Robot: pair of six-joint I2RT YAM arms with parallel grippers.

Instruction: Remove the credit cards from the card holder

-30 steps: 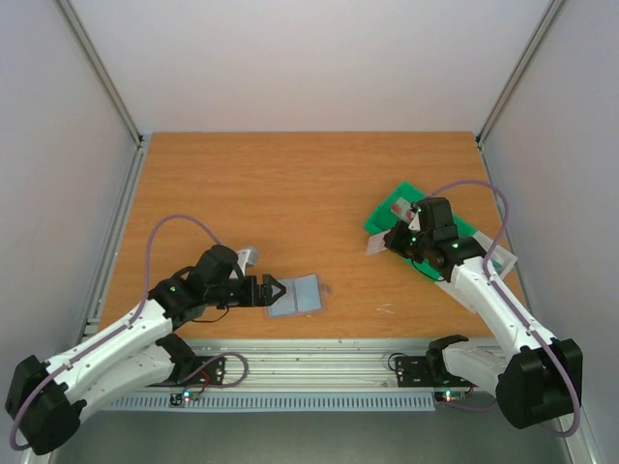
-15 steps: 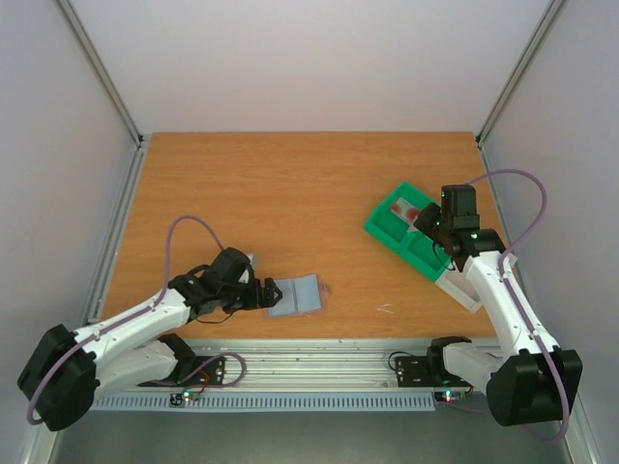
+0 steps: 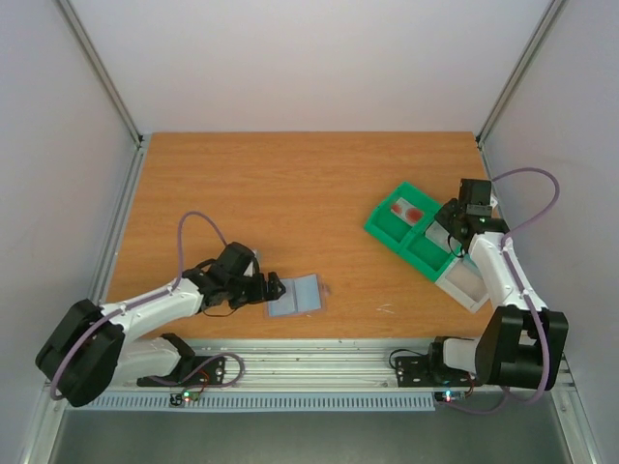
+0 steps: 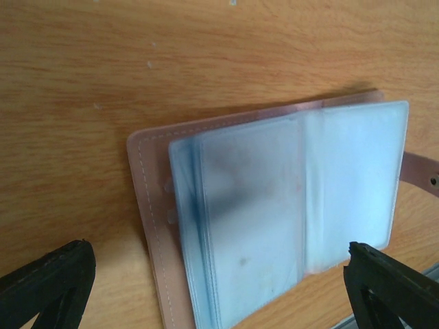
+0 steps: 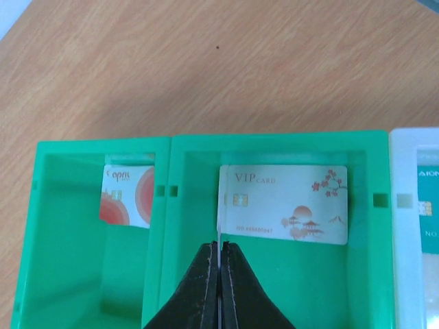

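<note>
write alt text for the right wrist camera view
A green tray on a wooden table holds a VIP card in its right section and a white card with red circles in the left one. The shut right pincer points at the VIP card's lower left corner; a third card shows in a white tray at right.

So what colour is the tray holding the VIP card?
Bright green tray, clearest in right wrist view.

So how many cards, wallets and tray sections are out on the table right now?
Cards in view: 4 (orange-spotted card, VIP card, cut-off card, card held edge-on in the right pincer)
Card holder: 1
Tray sections: 3 (2 green sections, 1 white section)
Total: 8
</note>
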